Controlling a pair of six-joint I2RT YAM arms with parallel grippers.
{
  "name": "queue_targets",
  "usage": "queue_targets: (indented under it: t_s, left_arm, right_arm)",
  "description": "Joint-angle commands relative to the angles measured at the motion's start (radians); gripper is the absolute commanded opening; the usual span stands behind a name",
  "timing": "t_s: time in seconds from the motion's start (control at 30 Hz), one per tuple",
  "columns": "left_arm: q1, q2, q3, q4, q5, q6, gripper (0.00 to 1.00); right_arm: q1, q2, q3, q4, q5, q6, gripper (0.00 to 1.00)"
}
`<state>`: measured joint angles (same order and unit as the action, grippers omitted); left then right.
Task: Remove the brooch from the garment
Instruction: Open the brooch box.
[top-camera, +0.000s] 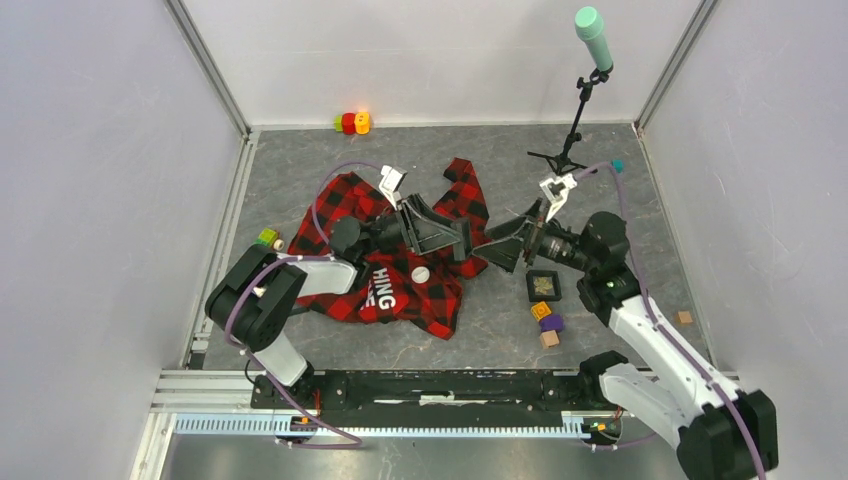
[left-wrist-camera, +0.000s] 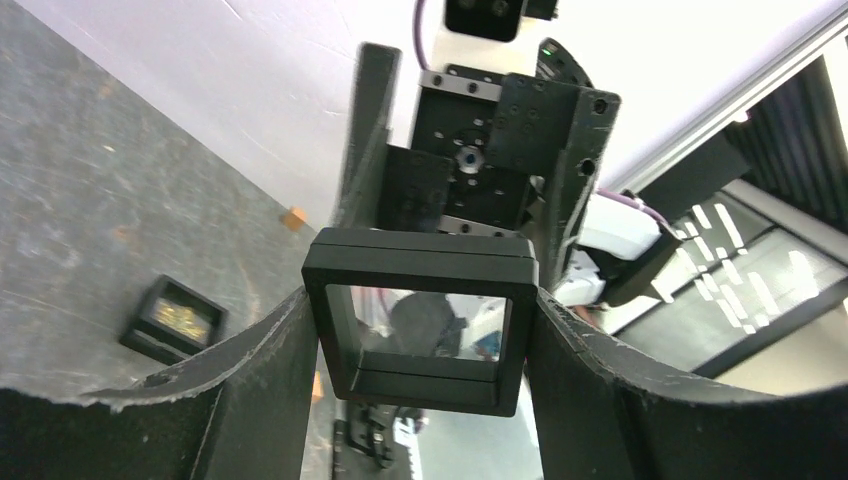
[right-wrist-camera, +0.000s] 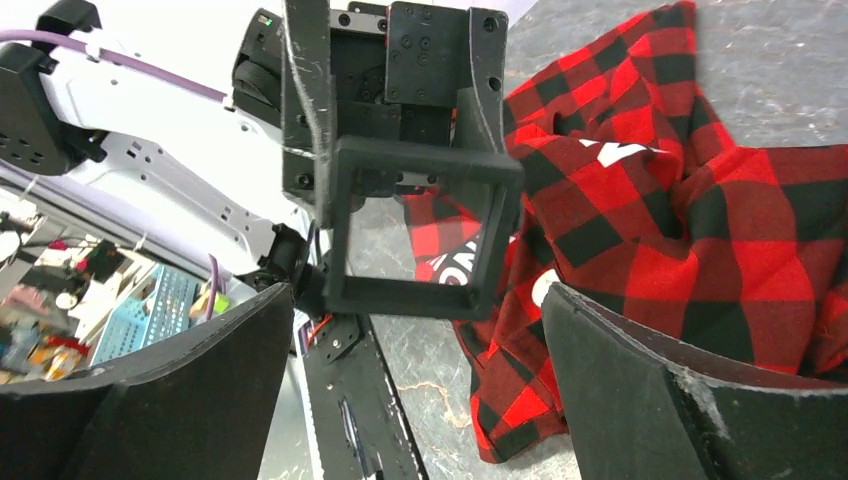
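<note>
Left wrist view shows you the left gripper (left-wrist-camera: 420, 310) clamped on a black window frame (left-wrist-camera: 420, 260), lifted in the air, I judge for a handover. Right wrist view adds what it lacks: the right gripper (right-wrist-camera: 418, 295) stands wide apart on both sides of the frame without touching it, and the garment (right-wrist-camera: 700, 200) lies crumpled on the table (top-camera: 500, 160) below. You can pick out what looks like the brooch itself in the small black box on the table.
</note>
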<state>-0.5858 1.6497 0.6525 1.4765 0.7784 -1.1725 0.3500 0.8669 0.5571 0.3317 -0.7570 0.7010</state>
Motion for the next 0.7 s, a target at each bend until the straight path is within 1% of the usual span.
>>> queue_targets:
  t_s: [0.0,0.13,0.27,0.33,0.47,0.57,0.67]
  left_arm:
    - [0.001,-0.03,0.036,0.045,0.034,-0.188,0.49]
    - [0.001,-0.077,0.037,-0.078,0.031,-0.175,0.49]
    - [-0.001,-0.117,0.032,-0.166,0.022,-0.116,0.51]
    - [-0.002,-0.119,0.032,-0.172,0.022,-0.11,0.51]
    - [-0.011,-0.115,0.035,-0.159,0.019,-0.107,0.51]
    - [-0.014,-0.113,0.034,-0.165,0.011,-0.09,0.51]
    - [-0.016,-0.112,0.037,-0.162,0.009,-0.084,0.52]
  right_arm:
    - [0.015,0.095,0.097,-0.015,-0.109,-0.115,0.98]
    - [0.039,0.092,0.12,-0.026,-0.049,-0.126,0.98]
    - [0.053,0.116,0.12,0.03,-0.065,-0.044,0.98]
    - [0.061,0.121,0.109,0.077,-0.075,0.014,0.98]
    - [0.073,0.116,0.08,0.132,-0.029,0.11,0.98]
    - [0.079,0.123,0.046,0.231,-0.034,0.213,0.98]
    - [0.088,0.138,0.035,0.268,-0.038,0.243,0.98]
